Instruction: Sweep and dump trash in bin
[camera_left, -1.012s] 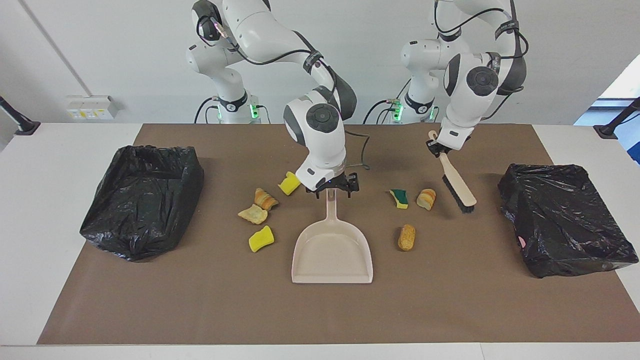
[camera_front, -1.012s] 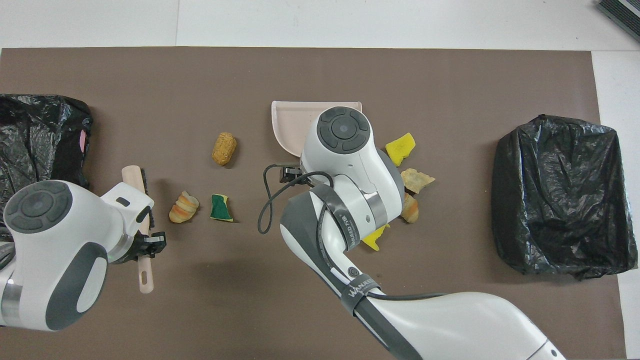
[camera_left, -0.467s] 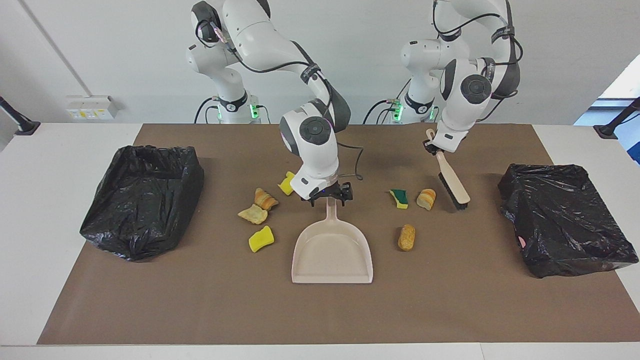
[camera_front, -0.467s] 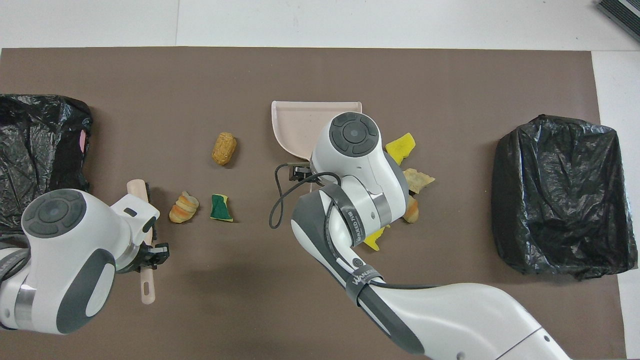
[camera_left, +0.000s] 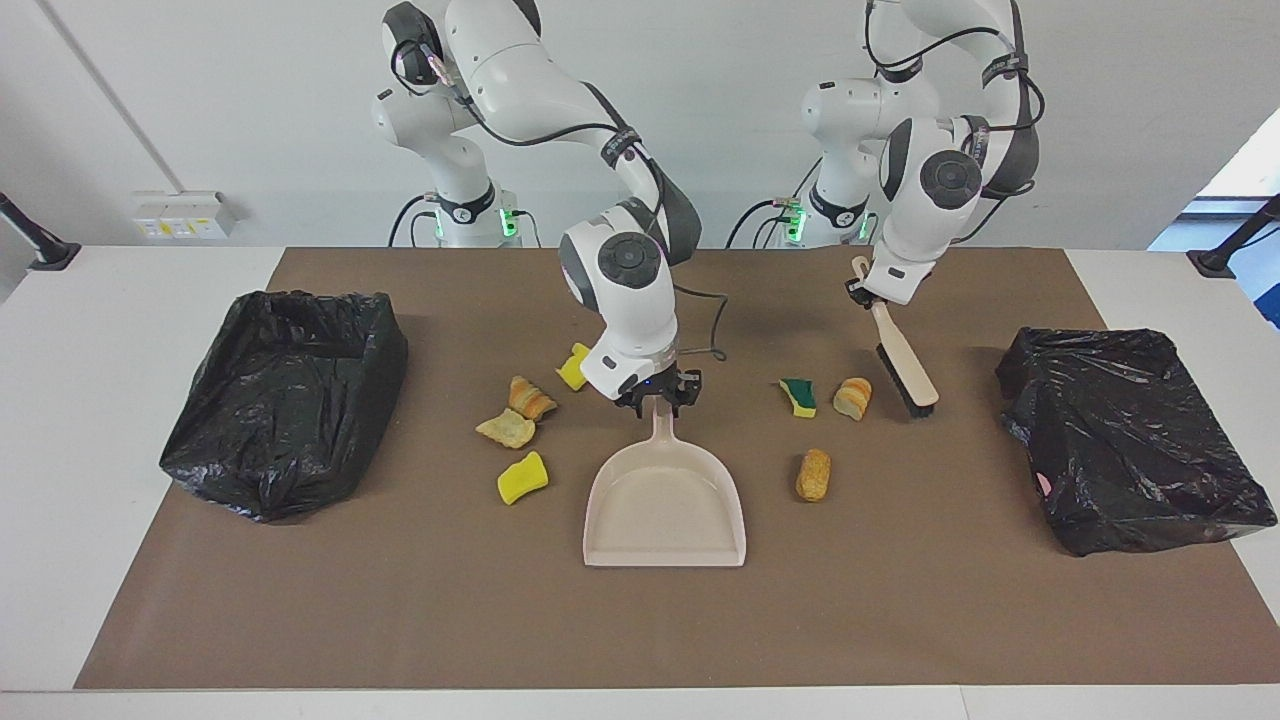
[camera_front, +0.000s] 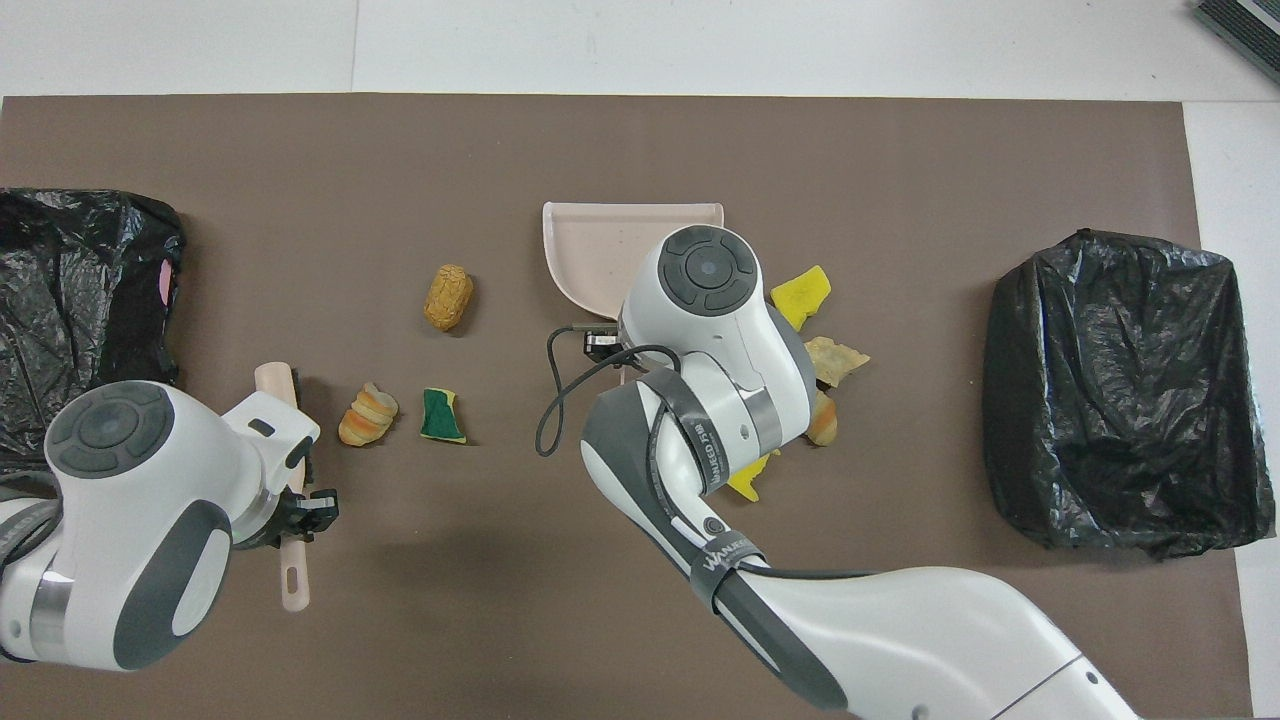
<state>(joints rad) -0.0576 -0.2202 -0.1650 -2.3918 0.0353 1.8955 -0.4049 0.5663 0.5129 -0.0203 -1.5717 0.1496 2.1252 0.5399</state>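
The beige dustpan (camera_left: 665, 505) lies flat mid-mat, handle toward the robots. My right gripper (camera_left: 658, 397) is closing on that handle; its wrist hides it from overhead. My left gripper (camera_left: 866, 290) is shut on the brush (camera_left: 905, 365), which slants down with its bristles on the mat. Trash toward the left arm's end: a green-backed sponge (camera_left: 798, 396), a bread roll (camera_left: 852, 398) beside the bristles, and an oblong chunk (camera_left: 813, 474). Toward the right arm's end: two yellow sponges (camera_left: 573, 366) (camera_left: 522, 478) and two bread pieces (camera_left: 531, 398) (camera_left: 507, 429).
A black-bagged bin (camera_left: 285, 400) stands at the right arm's end of the brown mat, another black-bagged bin (camera_left: 1125, 440) at the left arm's end. Overhead, the right arm covers part of the dustpan (camera_front: 600, 245) and of the scraps beside it.
My right gripper came down onto the dustpan handle and its fingers narrowed around it. My left gripper drew the brush slightly toward the robots. The scraps have not moved.
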